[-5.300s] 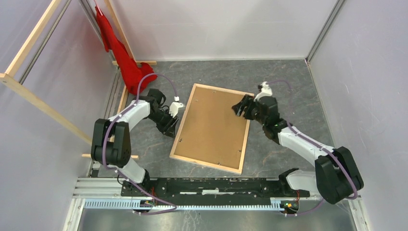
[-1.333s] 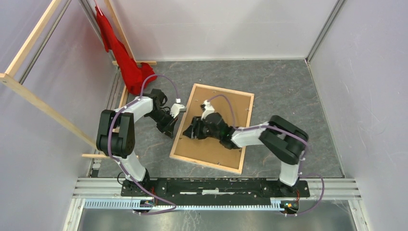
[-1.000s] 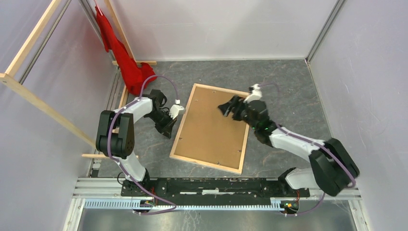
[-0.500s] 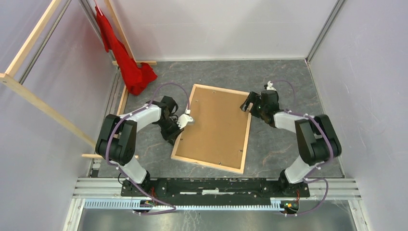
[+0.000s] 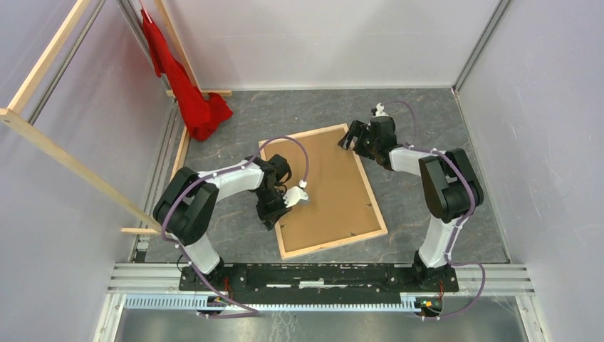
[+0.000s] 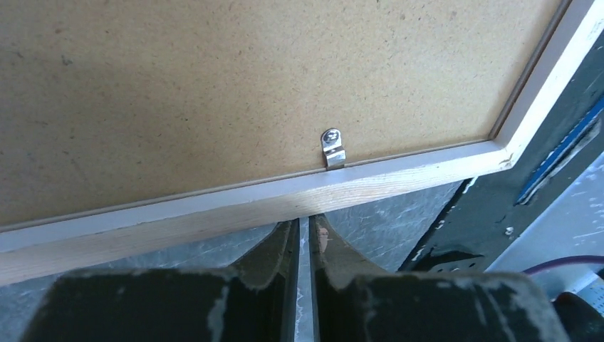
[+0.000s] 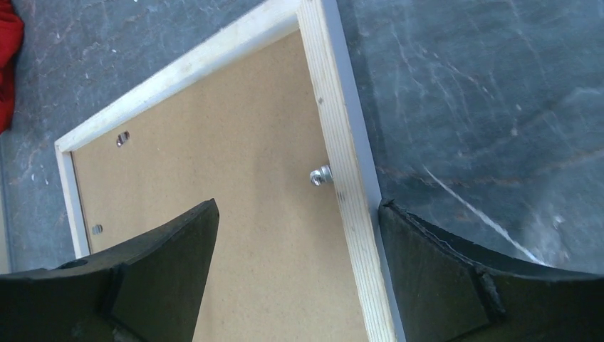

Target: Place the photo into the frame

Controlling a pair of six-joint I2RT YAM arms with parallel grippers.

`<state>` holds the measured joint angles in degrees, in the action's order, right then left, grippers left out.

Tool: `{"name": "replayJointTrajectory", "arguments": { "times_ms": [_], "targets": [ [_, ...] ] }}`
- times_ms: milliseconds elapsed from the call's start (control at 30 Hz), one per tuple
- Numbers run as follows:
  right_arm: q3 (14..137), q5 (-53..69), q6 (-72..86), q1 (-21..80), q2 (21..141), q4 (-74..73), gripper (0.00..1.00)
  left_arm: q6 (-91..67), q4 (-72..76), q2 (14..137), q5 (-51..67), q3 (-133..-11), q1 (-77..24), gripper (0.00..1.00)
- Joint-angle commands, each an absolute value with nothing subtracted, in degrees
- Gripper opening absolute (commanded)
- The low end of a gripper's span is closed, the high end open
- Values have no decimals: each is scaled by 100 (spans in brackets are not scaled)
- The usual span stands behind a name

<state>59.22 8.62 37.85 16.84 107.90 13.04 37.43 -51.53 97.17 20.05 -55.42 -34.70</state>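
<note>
Board (image 5: 327,192) fills the frame (image 5: 333,242); photo unseen, so I can't call it done. My left hand (image 6: 303,239) is closed against it, right hand (image 7: 299,208) open.

I am holding my gripper (image 7: 298,214) spread wide above a corner of the thin-railed rectangular frame of pale natural wood (image 7: 335,121), which is lying back-up on the dark grey marbled surface (image 7: 484,100). One long rail is running between my two black fingers (image 7: 157,263). A flat brown fibreboard backing panel (image 7: 214,185) is filling the frame, and a small silver metal clip (image 7: 320,175) is sitting at the rail's inner edge. A bright red cloth (image 7: 6,71) is showing at the left border.
</note>
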Motion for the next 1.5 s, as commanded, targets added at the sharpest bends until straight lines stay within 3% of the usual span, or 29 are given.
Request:
{"name": "replayJointTrajectory", "arguments": {
  "times_ms": [0, 100, 200, 267, 433, 600, 800, 1067, 1467],
  "targets": [
    [5450, 838, 3826, 1807, 10111, 1256, 88, 3564, -4742, 9751, 2552, -5886, -3554, 19],
    [4785, 495, 3780, 1689, 9448, 1244, 86, 3836, -5008, 9294, 2540, -5907, -3238, 26],
    [4062, 220, 3793, 1646, 8766, 1357, 85, 4146, -5314, 9017, 2605, -6158, -2429, 41],
    [3810, 65, 3773, 1636, 8416, 1373, 85, 4216, -5339, 9056, 2598, -6430, -1827, 45],
    [3884, 99, 3665, 1668, 7951, 1482, 82, 3181, -4489, 9807, 2137, -7186, -902, 44],
    [4375, 582, 3548, 1900, 8226, 1729, 76, 2185, -3954, 10826, 2229, -7976, -558, 39],
    [4975, 1036, 3632, 2408, 9076, 2160, 68, 1692, -3553, 11513, 1831, -8516, -575, 32],
    [6203, 1355, 3514, 3264, 10619, 2609, 66, 1801, -3525, 11616, 2267, -8350, -781, 32],
    [7089, 1952, 3481, 3411, 11905, 3190, 65, 1782, -3437, 11878, 2539, -8389, -1327, 30]
  ]
}}
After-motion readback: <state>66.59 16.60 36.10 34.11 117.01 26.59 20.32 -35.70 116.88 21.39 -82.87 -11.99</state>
